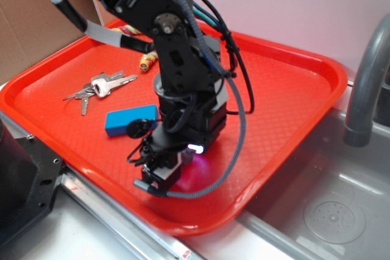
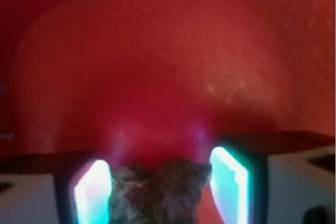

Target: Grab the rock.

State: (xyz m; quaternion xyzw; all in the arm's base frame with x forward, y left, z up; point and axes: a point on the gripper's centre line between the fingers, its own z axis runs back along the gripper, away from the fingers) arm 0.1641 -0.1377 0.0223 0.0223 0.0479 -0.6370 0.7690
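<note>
In the wrist view the rock (image 2: 160, 192), a lumpy dark brown-grey stone, sits between my gripper's (image 2: 160, 190) two glowing fingertips. The left pad (image 2: 94, 192) presses against it and the right pad (image 2: 228, 182) touches its upper corner. In the exterior view the gripper (image 1: 159, 172) points down, low over the front part of the red tray (image 1: 286, 89). The rock itself is partly hidden there by the gripper body.
A blue rectangular block (image 1: 130, 120) lies just left of the gripper. A bunch of keys (image 1: 100, 86) lies further left, and a small yellow and red item (image 1: 148, 60) lies at the back. A metal sink with a grey faucet (image 1: 365, 89) lies right of the tray.
</note>
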